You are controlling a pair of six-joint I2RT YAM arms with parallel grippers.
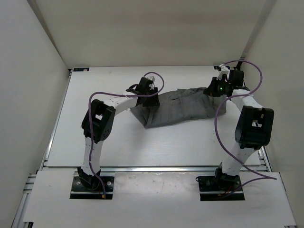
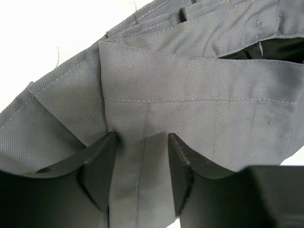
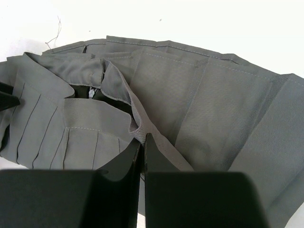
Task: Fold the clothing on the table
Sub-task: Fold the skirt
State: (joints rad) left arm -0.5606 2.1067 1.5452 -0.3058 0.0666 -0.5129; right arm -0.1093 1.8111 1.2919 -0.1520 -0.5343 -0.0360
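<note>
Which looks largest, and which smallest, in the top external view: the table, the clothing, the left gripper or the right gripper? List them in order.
1. the table, by far the largest.
2. the clothing, a grey strip across its middle.
3. the left gripper and the right gripper: they look alike in size, so they are not ranked against each other.

The clothing (image 1: 178,110) is medium grey with a fine diagonal twill weave. Paler grey stitch lines run along its seams and pleats, and a black lining shows in its opening. The bench (image 1: 95,142) is plain white, edged by silver rails (image 1: 156,167). The left pincer (image 2: 142,140) and right pincer (image 3: 142,138) are matt black. The 2 arms (image 1: 90,152) are white with black joint housings, and purple cables (image 1: 216,124) loop along them. A small green light (image 1: 222,88) glows on the right wrist.
</note>
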